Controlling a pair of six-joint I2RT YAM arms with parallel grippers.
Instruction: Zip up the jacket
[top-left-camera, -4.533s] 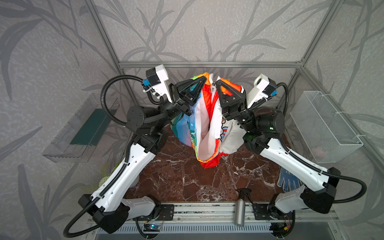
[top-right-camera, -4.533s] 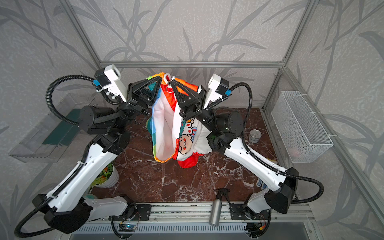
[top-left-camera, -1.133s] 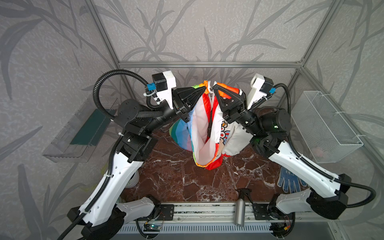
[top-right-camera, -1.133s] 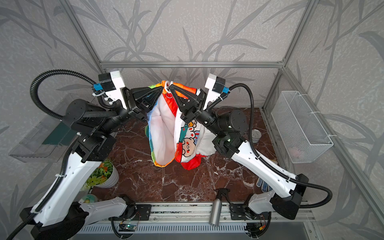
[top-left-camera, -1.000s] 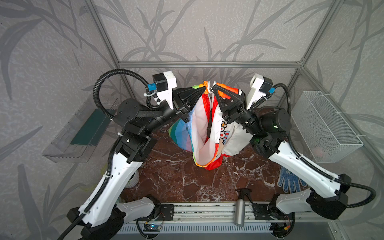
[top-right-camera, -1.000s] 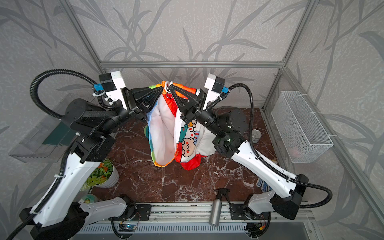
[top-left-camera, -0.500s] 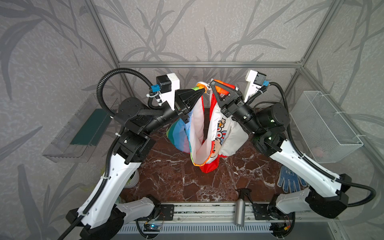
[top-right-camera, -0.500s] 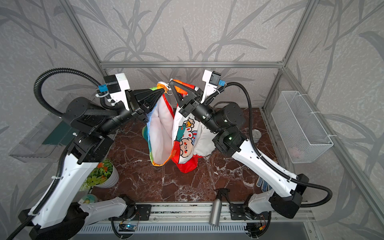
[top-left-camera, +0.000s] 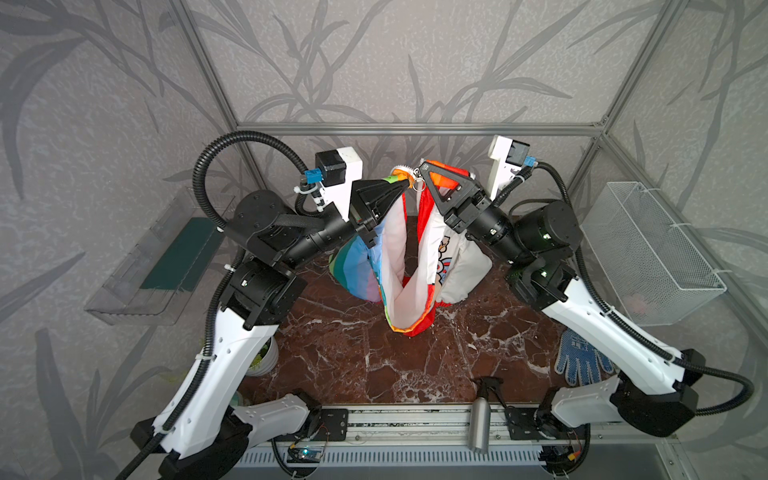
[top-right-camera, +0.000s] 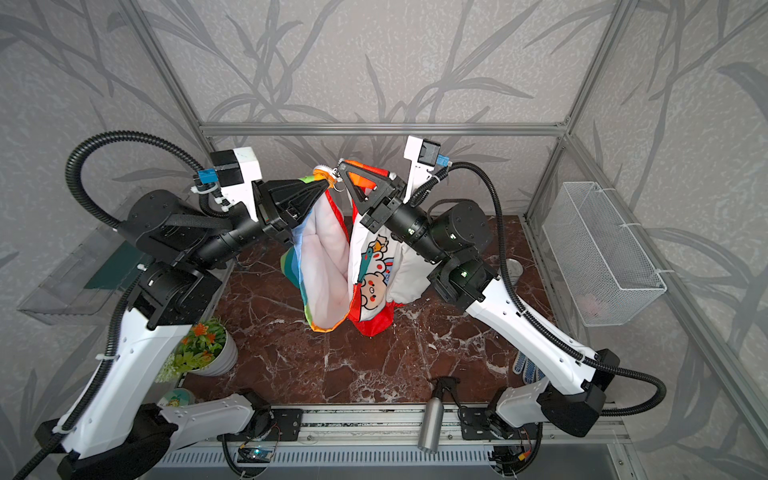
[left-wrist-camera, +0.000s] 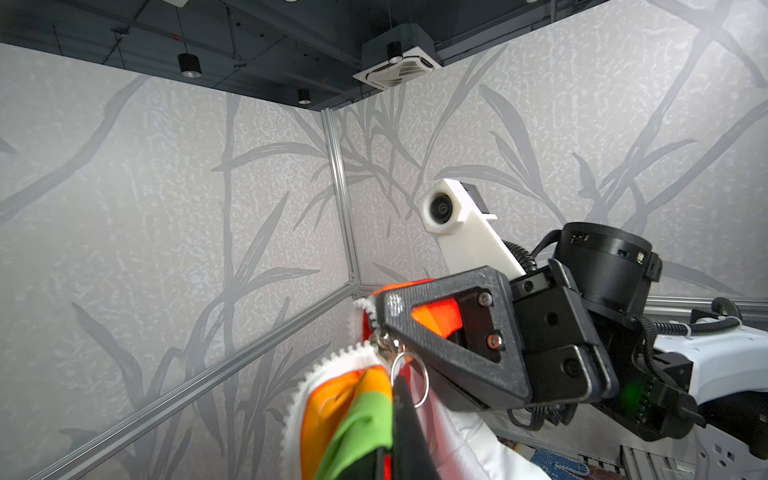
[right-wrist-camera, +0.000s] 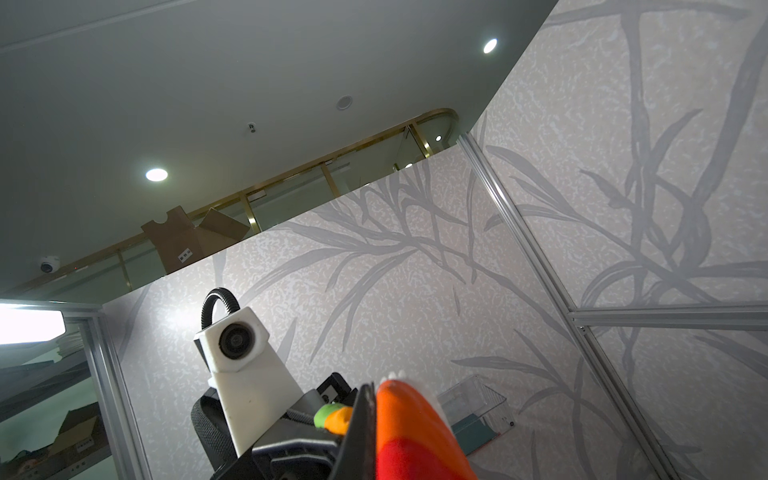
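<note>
Top view | thin rainbow-striped, red-trimmed child's cloth jacket (top-left-camera: 395, 249) hangs over the brown marble desk (top-left-camera: 353, 357) | left hand (top-left-camera: 400, 184) and right hand (top-left-camera: 423, 169) each clamped on a top zipper corner | step: aligning ends | next likely: seat the loose end in the metal slider (left-wrist-camera: 383, 340).

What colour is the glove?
The glove is blue with pale dots, clearest in a top view.

I hold both arms high over the middle, elbows bent. My left gripper (top-left-camera: 397, 186) and right gripper (top-left-camera: 425, 169) nearly meet tip to tip, each clamped on the jacket (top-left-camera: 395, 253).
</note>
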